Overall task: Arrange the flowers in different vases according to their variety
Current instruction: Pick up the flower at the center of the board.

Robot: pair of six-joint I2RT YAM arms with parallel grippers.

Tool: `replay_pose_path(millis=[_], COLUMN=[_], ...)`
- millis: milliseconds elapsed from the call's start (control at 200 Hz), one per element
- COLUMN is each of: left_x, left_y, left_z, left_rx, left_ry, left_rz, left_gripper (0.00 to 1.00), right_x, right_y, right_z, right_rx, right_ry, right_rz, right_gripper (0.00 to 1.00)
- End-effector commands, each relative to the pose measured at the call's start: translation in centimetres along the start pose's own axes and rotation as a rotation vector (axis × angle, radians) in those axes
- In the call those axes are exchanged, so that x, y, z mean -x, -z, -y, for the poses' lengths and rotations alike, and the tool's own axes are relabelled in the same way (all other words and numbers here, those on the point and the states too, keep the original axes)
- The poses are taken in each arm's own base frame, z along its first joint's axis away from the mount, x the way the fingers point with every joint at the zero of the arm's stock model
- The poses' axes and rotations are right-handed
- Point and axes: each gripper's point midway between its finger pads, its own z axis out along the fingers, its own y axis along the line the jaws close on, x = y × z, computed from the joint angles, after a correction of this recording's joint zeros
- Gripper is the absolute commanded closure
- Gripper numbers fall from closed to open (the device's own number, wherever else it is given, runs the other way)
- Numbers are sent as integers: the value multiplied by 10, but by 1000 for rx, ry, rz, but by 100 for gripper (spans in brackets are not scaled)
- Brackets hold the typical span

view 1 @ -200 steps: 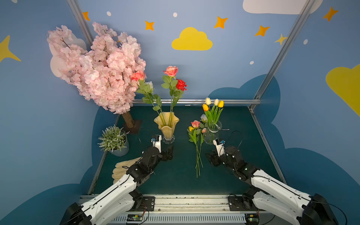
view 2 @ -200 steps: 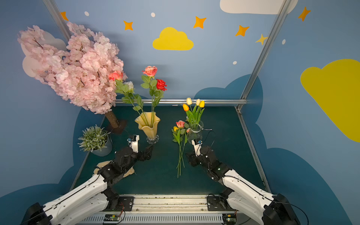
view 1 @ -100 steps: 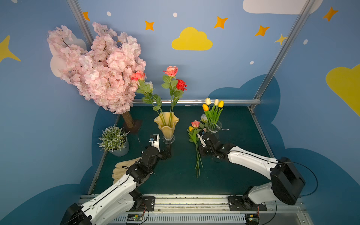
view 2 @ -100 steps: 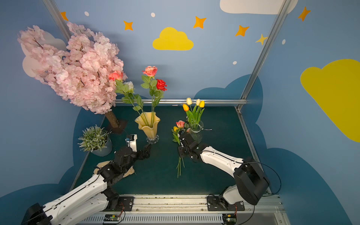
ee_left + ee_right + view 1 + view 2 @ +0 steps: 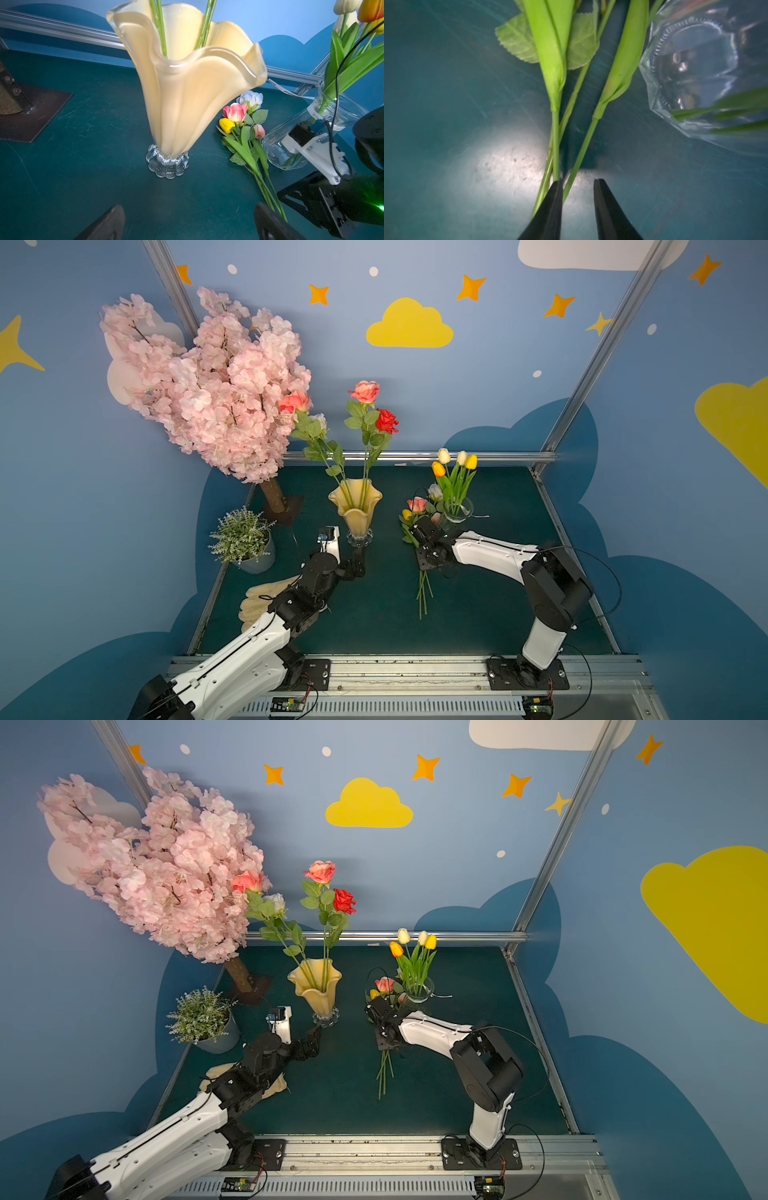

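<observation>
Left gripper (image 5: 189, 207) wide open, empty, low before amber fluted vase (image 5: 356, 506) holding roses (image 5: 365, 391). Loose rose-and-tulip bunch (image 5: 239, 128) flat on mat (image 5: 374, 614). Right gripper (image 5: 578, 182) over its stems, jaws barely apart, nothing clamped. Tulips (image 5: 454, 460) upright in clear glass jar (image 5: 457, 510).

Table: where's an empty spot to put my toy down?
Bare mat lies between the amber vase and the loose flowers, along the front rail, and right of the glass vase. Crowded: glass vase, loose flowers and right end effector bunch together.
</observation>
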Motion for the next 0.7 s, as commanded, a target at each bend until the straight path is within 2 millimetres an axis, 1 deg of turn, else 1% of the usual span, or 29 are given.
replay_pose_path(millis=[0,90,275,355,375,411,536,591,696], left_x=[18,18,19,19,19,19,19,20,19], left_y=[4,5,6,6,6,6,6,6,6], left_z=[5,5,5,5,5,5,5,5,4], left_rx=[-12,-14,-14,-14,-14,-14,-13,-13,-10], left_ry=[10,10,10,10,10,10,9,10,8], left_rz=[38,39,43,43,43,44,45,46,47], left_gripper=[0,0,0,0,0,0,0,0,0], right_x=[4,6,4,3,3,2,4,6,13], right_y=[-5,-12,-28,-33,-34,-35,-33,-28,-12], right_z=[12,10,5,-1,-2,-4,-8,-8,-5], right_rx=[-71,-80,-85,-66,-62,-57,-43,-41,-38], right_ry=[-51,-52,-51,-48,-48,-48,-47,-49,-63], right_rz=[-16,-27,-57,-66,-67,-71,-61,-50,-4], right_gripper=[71,72,72,75,79,81,94,100,100])
